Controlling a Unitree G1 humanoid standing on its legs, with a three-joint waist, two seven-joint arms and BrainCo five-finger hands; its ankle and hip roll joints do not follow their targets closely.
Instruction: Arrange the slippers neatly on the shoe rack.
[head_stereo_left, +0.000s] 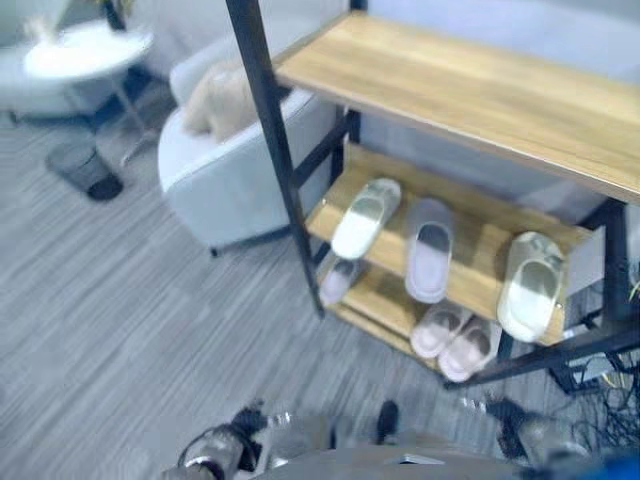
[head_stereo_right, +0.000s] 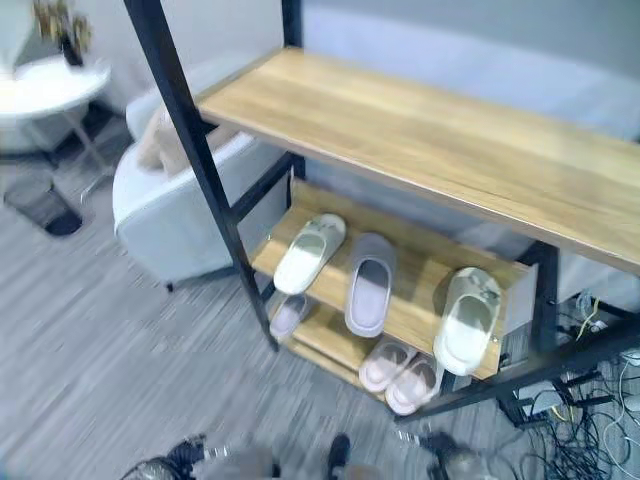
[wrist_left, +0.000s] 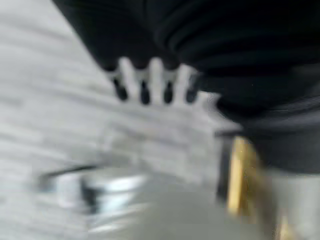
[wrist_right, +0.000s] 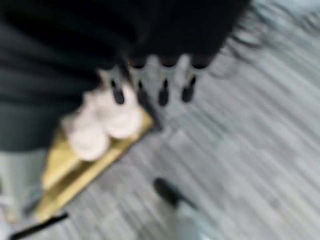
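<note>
Here both hands hang released over the carpet: left hand (wrist_left: 150, 85), right hand (wrist_right: 155, 80), fingers straight, holding nothing. Shoe rack (head_stereo_right: 420, 130): middle shelf holds three slippers (head_stereo_right: 370, 283); bottom shelf three more, including a pink pair (head_stereo_right: 398, 372).

The left hand (wrist_left: 150, 82) wears a black ribbed cover over its back and wrist, folded in broad soft ridges. From under it comes a row of slim silver fingers (wrist_left: 156, 70), each ending in a dark tip. The right hand (wrist_right: 164, 75) looks the same: a black ribbed cover, pale silver fingers (wrist_right: 190, 75), and small dark oval tips.
</note>
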